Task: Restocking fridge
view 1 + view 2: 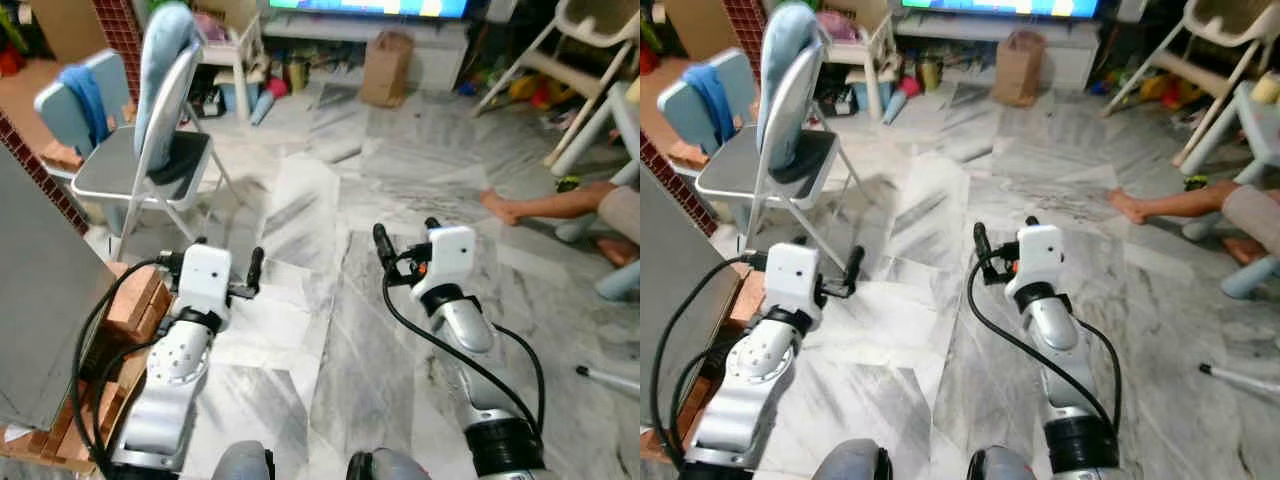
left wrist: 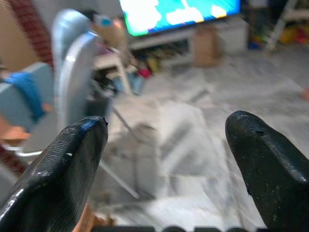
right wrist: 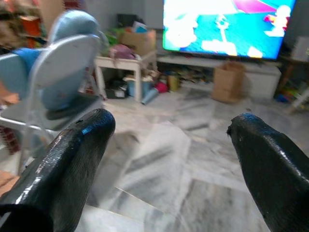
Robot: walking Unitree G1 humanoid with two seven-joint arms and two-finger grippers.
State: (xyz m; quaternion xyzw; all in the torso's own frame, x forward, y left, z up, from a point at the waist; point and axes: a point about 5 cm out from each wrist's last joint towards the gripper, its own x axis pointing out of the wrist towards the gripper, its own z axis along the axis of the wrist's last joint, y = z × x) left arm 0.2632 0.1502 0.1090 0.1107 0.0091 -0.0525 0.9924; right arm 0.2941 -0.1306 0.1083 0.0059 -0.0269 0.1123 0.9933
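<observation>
Left tool and right tool hovering wide, gripping nothing, over marble floor; likely transiting toward fridge. Folding chair standing ahead-left.

Grey panel at far left, upright, flat-faced. Sits on stacked red bricks. Cannot tell if it is the fridge.

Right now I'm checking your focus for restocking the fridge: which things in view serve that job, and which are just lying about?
For the job:
left end effector, open, holding nothing
right end effector, open, holding nothing

Just lying about:
folding chair
cardboard box
TV
white side table
person's foot
</observation>
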